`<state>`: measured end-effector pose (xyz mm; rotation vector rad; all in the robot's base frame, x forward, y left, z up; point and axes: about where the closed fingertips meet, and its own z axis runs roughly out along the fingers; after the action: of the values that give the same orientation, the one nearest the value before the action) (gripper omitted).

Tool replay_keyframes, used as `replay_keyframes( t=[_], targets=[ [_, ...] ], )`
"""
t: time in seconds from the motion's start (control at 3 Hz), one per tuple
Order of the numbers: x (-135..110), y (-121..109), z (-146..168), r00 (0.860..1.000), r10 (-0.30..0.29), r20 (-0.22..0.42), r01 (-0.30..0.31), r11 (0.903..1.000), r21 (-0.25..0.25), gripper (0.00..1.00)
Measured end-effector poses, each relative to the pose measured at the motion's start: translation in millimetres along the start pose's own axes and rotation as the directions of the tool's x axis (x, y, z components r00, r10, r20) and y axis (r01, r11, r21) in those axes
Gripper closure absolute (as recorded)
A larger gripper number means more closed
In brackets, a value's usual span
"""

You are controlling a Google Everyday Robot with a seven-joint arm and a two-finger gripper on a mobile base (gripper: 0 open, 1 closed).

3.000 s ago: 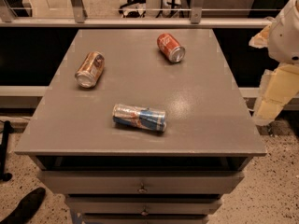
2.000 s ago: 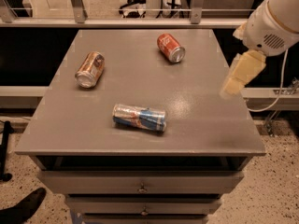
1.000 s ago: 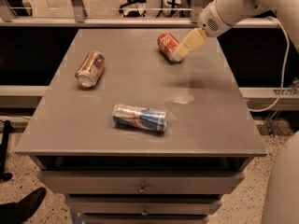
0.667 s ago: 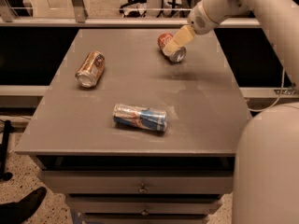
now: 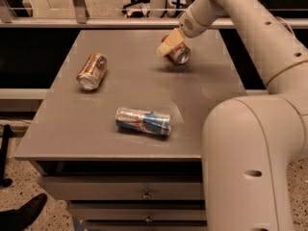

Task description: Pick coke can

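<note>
The coke can (image 5: 178, 53) is a short red can with a silver end, lying on its side at the far right of the grey table (image 5: 130, 90). My gripper (image 5: 168, 44) hangs right over the can's far left part and hides most of it. The cream fingers (image 5: 166, 46) point down and left at the can.
An orange-brown can (image 5: 92, 70) lies on its side at the left. A blue-and-silver can (image 5: 143, 121) lies on its side near the front middle. My arm's large white body (image 5: 250, 167) fills the right foreground. Drawers (image 5: 144, 194) sit below the table top.
My arm has swung in from the right edge of the table across to the far side, and the gripper now sits over the coke can. The cans have not moved.
</note>
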<state>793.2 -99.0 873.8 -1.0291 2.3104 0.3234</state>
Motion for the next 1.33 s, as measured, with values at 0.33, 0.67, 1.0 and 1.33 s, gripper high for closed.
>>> replay_keyframes(
  t=[0.33,0.67,1.0,1.33],
  targets=[
    [2,-4,20,0.998,0.039,-0.047,-0.038,0.9992,0.015,0.00],
    [5,-10,29,0.995,0.051,-0.082,-0.048,0.9978,0.045,0.17],
    [5,-16,25,0.994,0.031,-0.106,-0.021,0.9954,0.094,0.48],
    [4,-18,13,0.995,-0.006,-0.104,0.018,0.9928,0.119,0.71]
  ],
)
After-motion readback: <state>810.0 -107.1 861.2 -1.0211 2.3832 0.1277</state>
